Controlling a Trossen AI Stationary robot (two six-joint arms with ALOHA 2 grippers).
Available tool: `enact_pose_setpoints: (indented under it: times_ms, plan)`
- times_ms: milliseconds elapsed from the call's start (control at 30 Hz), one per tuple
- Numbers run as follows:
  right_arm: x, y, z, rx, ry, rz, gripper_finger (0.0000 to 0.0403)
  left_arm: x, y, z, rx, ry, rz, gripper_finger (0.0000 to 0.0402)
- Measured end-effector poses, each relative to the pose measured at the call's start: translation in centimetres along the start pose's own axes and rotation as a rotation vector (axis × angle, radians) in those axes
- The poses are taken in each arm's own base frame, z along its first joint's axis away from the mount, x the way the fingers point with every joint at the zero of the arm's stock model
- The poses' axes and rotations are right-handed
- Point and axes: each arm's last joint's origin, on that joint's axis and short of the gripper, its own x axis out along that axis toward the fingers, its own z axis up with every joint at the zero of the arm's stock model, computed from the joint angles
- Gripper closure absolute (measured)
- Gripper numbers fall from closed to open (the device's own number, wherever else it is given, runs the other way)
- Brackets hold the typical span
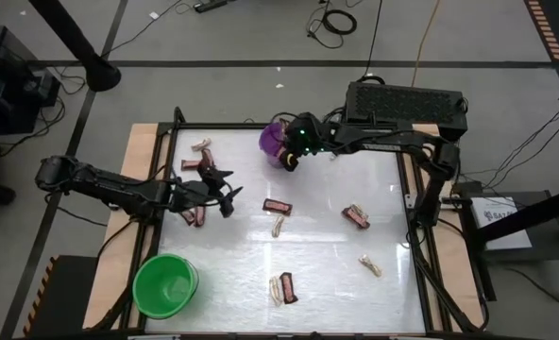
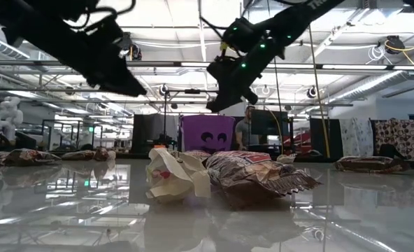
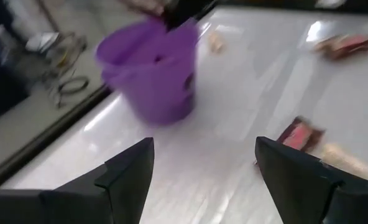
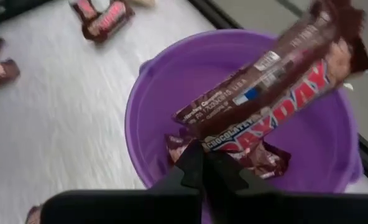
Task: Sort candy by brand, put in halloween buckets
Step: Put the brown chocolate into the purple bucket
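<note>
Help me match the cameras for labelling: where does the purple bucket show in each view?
High view: purple bucket at the table's far edge, beside the right hand.
Low view: centre background, behind the candy pile, below the right hand.
Left wrist view: upper left, beyond the left hand.
Right wrist view: fills the centre, under the held candy bar.
Shared landmark: the right hand above the bucket.

Right pincer (image 1: 289,159) reached far inward, raised, fingers clamped together. Left pincer (image 1: 225,194) raised mid-desk, fingers spread apart.
</note>
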Motion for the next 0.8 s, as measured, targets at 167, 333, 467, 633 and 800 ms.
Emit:
enact_pose_setpoints:
  times_ms: [167,333,467,633,800]
  plan:
    - [0.64,0.19,0.77,-0.013,0.087,-0.017,0.0402,0.23,0.46,-0.17,-0.005,0.024,0.032,0.0117]
    - [0.51,0.22,0.99,-0.019,0.095,-0.019,0.0399,0.26,0.49,-0.17,-0.006,0.026,0.029,0.0117]
    - [0.48,0.17,0.76,-0.021,0.118,-0.027,0.0379,0.26,0.45,-0.16,-0.006,0.028,0.016,0.0117]
    - [0.48,0.12,0.68,-0.038,0.126,-0.029,0.0345,0.25,0.45,-0.14,-0.004,0.028,0.014,0.0117]
    - [-0.05,0.03,0.94,-0.074,0.116,-0.026,0.0315,0.25,0.44,-0.15,0.001,0.028,0.013,0.0117]
